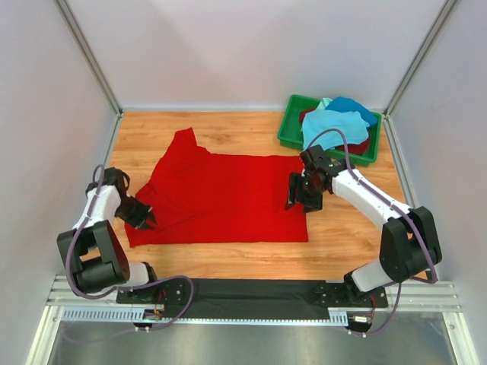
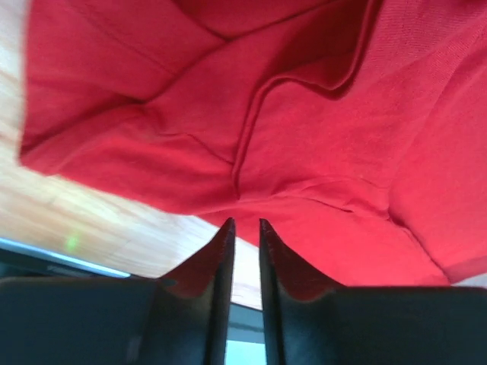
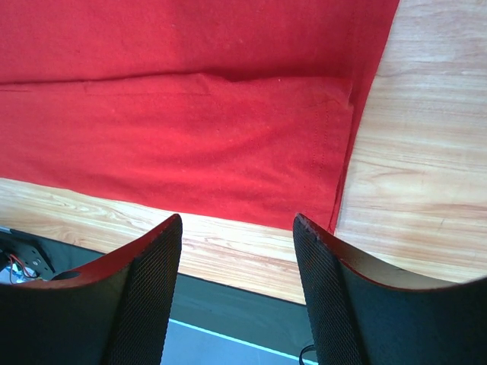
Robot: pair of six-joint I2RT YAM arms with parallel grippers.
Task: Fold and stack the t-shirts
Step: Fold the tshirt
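A bright red t-shirt [image 1: 221, 198] lies spread on the wooden table, one sleeve [image 1: 185, 141] pointing to the back and a folded layer along its near side. At its left edge my left gripper [image 1: 146, 218] hovers. In the left wrist view the rumpled cloth [image 2: 304, 114] lies just beyond that gripper [image 2: 245, 222], whose jaws stand a narrow gap apart with nothing between them. My right gripper [image 1: 298, 199] is at the shirt's right edge. In the right wrist view it [image 3: 237, 219] is partly open and empty above the hem [image 3: 190, 144]. Turquoise [image 1: 331, 125], blue [image 1: 354, 106] and dark red [image 1: 358, 146] t-shirts are piled in a bin.
The green plastic bin [image 1: 288, 125] stands at the back right corner. Bare wood [image 1: 342, 236] shows right of and in front of the red shirt. The black base rail [image 1: 243, 293] runs along the near edge. White walls close in the left, back and right sides.
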